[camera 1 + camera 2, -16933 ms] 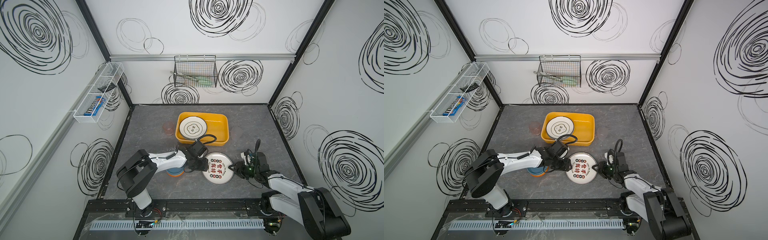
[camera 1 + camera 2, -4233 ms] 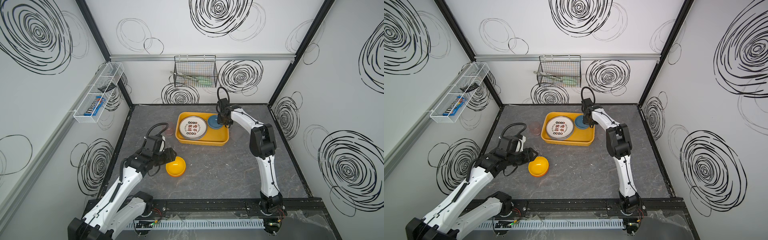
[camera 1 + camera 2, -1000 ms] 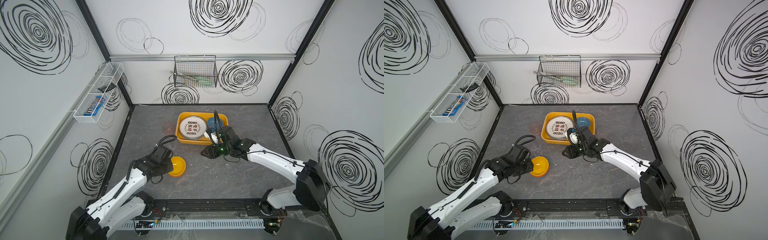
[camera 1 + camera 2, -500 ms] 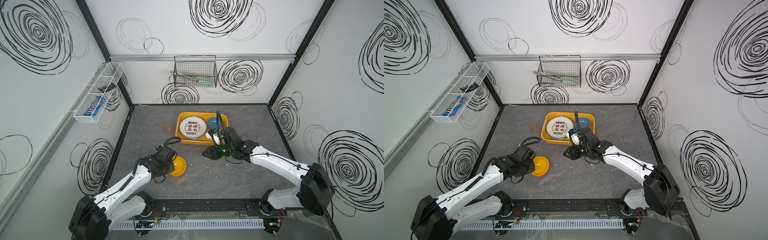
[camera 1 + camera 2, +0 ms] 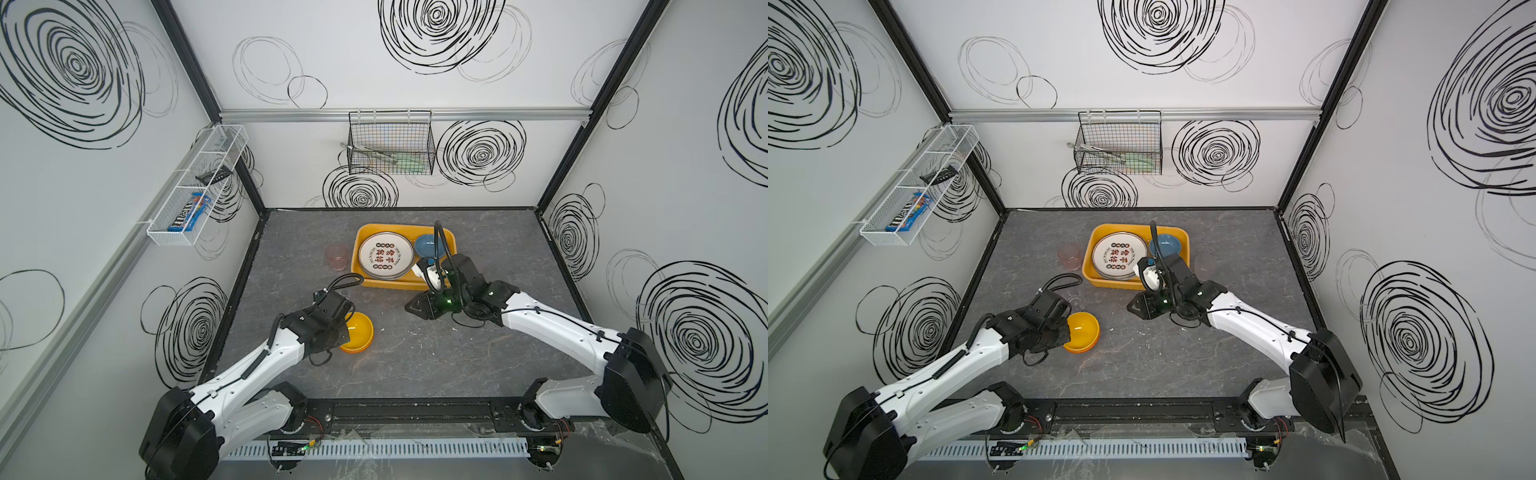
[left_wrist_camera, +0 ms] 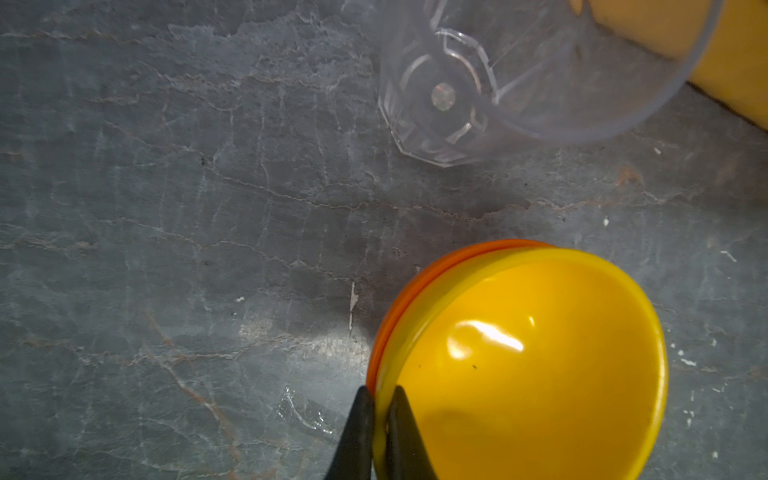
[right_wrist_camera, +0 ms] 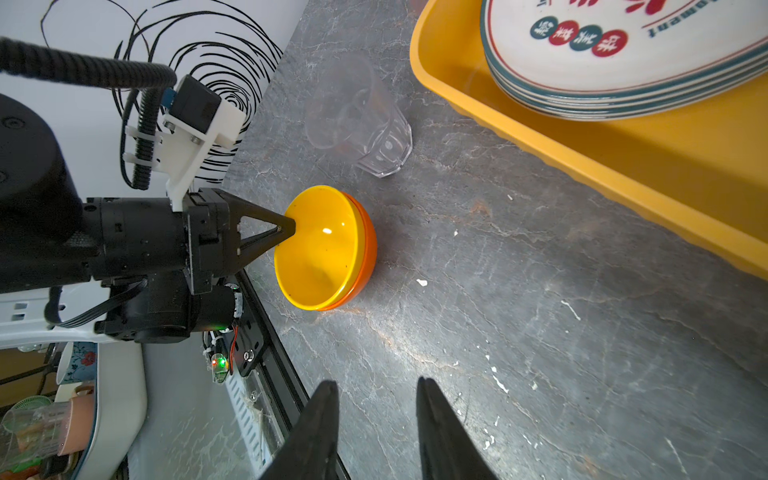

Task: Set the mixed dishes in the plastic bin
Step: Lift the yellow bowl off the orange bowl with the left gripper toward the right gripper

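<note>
A yellow bowl nested in an orange bowl (image 5: pixel 359 332) (image 5: pixel 1084 330) (image 6: pixel 519 365) (image 7: pixel 320 249) sits on the grey table, left of centre. My left gripper (image 5: pixel 345 328) (image 5: pixel 1064 328) (image 6: pixel 381 399) is shut on the stack's near rim, one finger outside and one inside. The right gripper (image 5: pixel 409 307) (image 5: pixel 1130 309) (image 7: pixel 376 382) hangs open over bare table, nothing between its fingers. The yellow-orange plastic bin (image 5: pixel 382 284) (image 5: pixel 1100 282) (image 7: pixel 623 166) holds stacked white plates (image 5: pixel 385 254) (image 5: pixel 1119 253) (image 7: pixel 602 62) and a blue bowl (image 5: pixel 428 244) (image 5: pixel 1168 244).
A clear cup (image 6: pixel 478 83) (image 7: pixel 361 124) stands between the bowls and the bin. A pink cup (image 5: pixel 336 254) (image 5: pixel 1069 254) stands left of the bin. A black wire basket (image 5: pixel 390 145) hangs on the back wall and a white mesh shelf (image 5: pixel 195 191) on the left wall.
My left gripper has slid up to the bowl stack and closed on its rim. The right arm has barely moved and stays open.
</note>
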Tool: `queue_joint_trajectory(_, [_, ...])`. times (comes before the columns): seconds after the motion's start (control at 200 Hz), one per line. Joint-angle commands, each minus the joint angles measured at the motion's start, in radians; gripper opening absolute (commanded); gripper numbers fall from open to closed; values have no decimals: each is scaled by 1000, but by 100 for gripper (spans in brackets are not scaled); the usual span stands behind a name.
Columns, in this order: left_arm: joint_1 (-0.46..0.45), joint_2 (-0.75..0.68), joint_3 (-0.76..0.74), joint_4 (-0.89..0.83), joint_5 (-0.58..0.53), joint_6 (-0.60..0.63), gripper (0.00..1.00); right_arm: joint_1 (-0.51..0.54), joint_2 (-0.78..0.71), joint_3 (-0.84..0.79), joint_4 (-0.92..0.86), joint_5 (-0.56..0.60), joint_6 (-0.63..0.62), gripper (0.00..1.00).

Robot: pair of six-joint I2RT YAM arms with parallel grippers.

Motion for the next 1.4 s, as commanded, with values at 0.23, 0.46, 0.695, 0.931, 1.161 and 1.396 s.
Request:
queue_joint_trajectory(0.23, [-4, -34, 96, -31, 3, 40, 0, 7, -8, -12, 10, 29, 2, 36])
queue_joint_trajectory(0.46, [-4, -48, 139, -38, 29, 60, 0, 6, 1, 3, 15, 23, 40, 42])
queue_joint_trajectory(0.695, [-4, -50, 183, -33, 55, 80, 0, 6, 43, 27, 63, -61, 119, 47])
queue_joint_trajectory(0.931, [-6, -44, 203, -2, 94, 92, 0, 23, 114, 83, 89, -69, 181, 48])
queue_joint_trajectory(1.161, [-12, -34, 220, 20, 114, 97, 0, 50, 183, 142, 93, -47, 210, 48])
queue_joint_trajectory(1.396, [-18, -29, 236, 31, 126, 96, 0, 69, 237, 188, 95, -51, 234, 47])
